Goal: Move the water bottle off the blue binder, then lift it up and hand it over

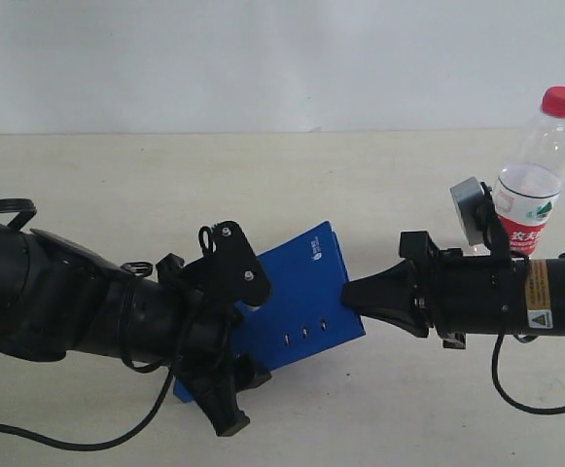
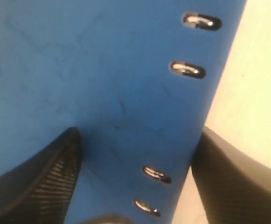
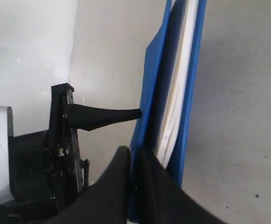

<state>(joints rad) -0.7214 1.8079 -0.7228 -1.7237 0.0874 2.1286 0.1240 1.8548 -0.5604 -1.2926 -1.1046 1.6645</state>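
The blue binder (image 1: pixel 301 292) hangs tilted above the table between the two arms. My right gripper (image 1: pixel 352 295) is shut on the edge of one cover (image 3: pixel 147 93), with white pages (image 3: pixel 179 93) showing beside its jaws (image 3: pixel 134 154). From the other side my left gripper (image 1: pixel 246 355) stands open, its jaws wide apart around the binder's slotted end (image 2: pixel 102 70). A strip of table shows between one finger (image 2: pixel 238 186) and the binder's edge. The water bottle (image 1: pixel 533 185), clear with a red cap, stands upright on the table behind the right arm, off the binder.
The beige table (image 1: pixel 117 175) runs back to a white wall (image 1: pixel 263 58). Black cables trail from both arms, one looping at the front right (image 1: pixel 515 399). The left gripper's finger (image 3: pixel 107 116) reaches up to the binder's cover in the right wrist view.
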